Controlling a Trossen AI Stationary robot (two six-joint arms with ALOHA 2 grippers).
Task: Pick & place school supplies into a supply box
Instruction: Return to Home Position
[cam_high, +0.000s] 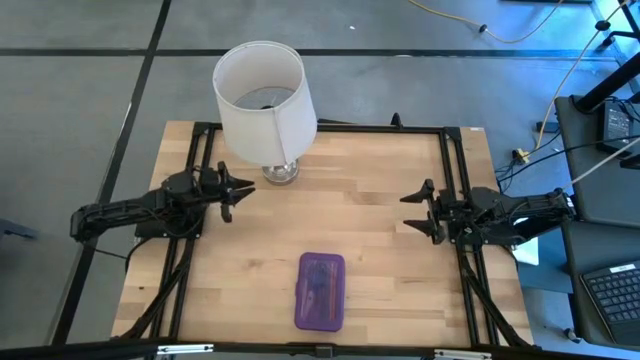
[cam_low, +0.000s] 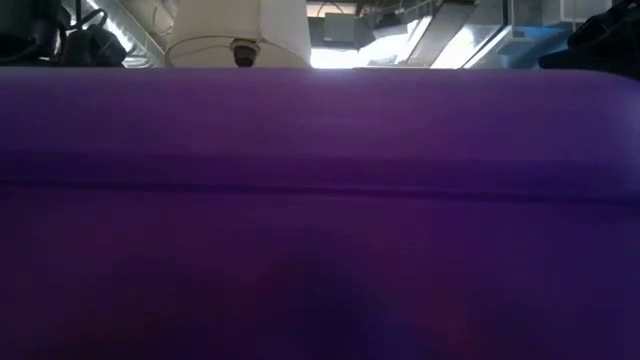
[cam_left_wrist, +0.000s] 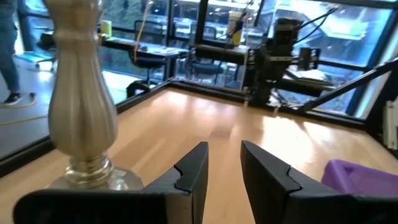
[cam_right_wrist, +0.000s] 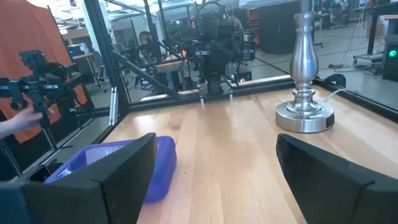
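Observation:
The supply box (cam_high: 320, 291), a flat translucent purple case, lies open on the wooden table near its near edge, midway between the arms. Dark slim shapes show faintly inside it; no loose school supplies show on the table. The box's side fills the low view (cam_low: 320, 220). It also shows in the left wrist view (cam_left_wrist: 364, 177) and the right wrist view (cam_right_wrist: 118, 165). My left gripper (cam_high: 236, 193) hovers at the table's left, beside the lamp's base, narrowly open and empty (cam_left_wrist: 224, 149). My right gripper (cam_high: 412, 212) hovers at the table's right, wide open and empty (cam_right_wrist: 214, 162).
A white-shaded lamp (cam_high: 262, 100) stands at the far left of the table, its metal base (cam_left_wrist: 84, 112) close to my left gripper. A black frame (cam_high: 452, 180) runs along the table's edges. A person's hand (cam_right_wrist: 18, 118) shows beyond the table.

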